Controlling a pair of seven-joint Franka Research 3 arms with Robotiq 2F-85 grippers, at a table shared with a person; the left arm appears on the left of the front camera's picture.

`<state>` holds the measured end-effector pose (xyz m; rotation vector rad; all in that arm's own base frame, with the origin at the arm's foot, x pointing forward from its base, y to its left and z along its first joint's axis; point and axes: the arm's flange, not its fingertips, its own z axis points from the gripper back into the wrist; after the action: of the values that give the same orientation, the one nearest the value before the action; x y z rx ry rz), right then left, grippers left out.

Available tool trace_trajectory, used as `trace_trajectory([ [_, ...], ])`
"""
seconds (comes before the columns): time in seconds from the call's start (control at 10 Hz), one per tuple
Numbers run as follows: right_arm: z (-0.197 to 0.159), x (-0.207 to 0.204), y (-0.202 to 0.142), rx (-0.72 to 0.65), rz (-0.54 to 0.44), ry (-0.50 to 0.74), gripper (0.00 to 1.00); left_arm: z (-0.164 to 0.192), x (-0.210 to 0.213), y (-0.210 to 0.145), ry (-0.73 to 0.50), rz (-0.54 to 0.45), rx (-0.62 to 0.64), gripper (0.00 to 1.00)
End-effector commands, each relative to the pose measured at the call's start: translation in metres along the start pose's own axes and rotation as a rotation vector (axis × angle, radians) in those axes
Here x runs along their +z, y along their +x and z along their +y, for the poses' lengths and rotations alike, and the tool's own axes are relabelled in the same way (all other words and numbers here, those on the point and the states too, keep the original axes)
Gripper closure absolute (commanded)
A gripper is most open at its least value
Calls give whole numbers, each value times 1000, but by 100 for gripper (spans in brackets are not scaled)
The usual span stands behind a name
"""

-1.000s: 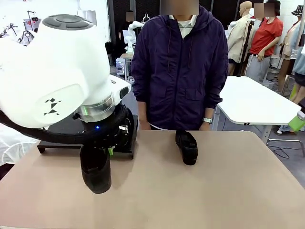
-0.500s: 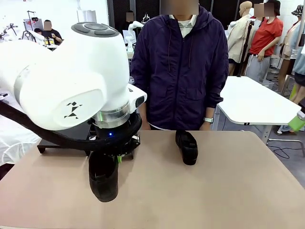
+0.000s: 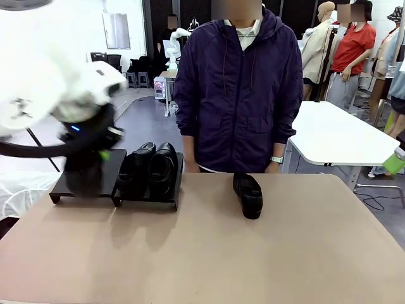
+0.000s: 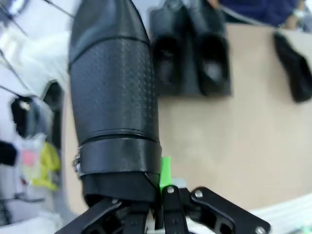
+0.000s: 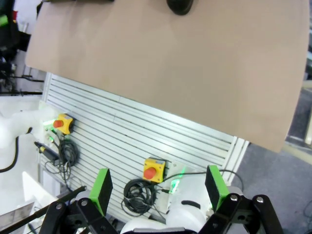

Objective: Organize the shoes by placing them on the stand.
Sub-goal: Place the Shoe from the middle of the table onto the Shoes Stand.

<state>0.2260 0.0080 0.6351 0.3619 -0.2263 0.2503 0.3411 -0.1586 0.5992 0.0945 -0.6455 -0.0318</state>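
Two shoes [image 3: 149, 167] are sitting on the stand [image 3: 147, 197], the left gripper [image 4: 156, 181] is clutching a third shoe [image 4: 114, 87], seemingly above it, a fourth shoe [image 3: 248, 195] is waiting on the table [image 3: 285, 253], and the right gripper [image 5: 159, 188] is gaping empty.

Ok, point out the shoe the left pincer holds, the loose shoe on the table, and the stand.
Held shoe [image 4: 114, 92]: left wrist view, on its textured upper.
Loose shoe [image 3: 248, 194]: front view, on the middle of its upper.
Stand [image 3: 145, 198]: front view, on the front edge of its right-hand platform.

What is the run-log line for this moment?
left jaws shut on held shoe by stand left platform | right jaws open | two shoes on right platform | one shoe on table
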Motion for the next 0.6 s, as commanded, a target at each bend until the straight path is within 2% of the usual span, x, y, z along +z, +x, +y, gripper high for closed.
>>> trace_trajectory([
  [0.0, 1, 1, 1, 25, -2, 22, 0, 59, -51, 33, -25, -92, -105, 100],
  [0.3, 1, 1, 1, 25, -2, 22, 0, 135, -131, 49, -42, -72, 27, 100],
  [0.5, 1, 1, 1, 25, -2, 22, 0, 152, -150, 49, -70, -92, 130, 100],
])
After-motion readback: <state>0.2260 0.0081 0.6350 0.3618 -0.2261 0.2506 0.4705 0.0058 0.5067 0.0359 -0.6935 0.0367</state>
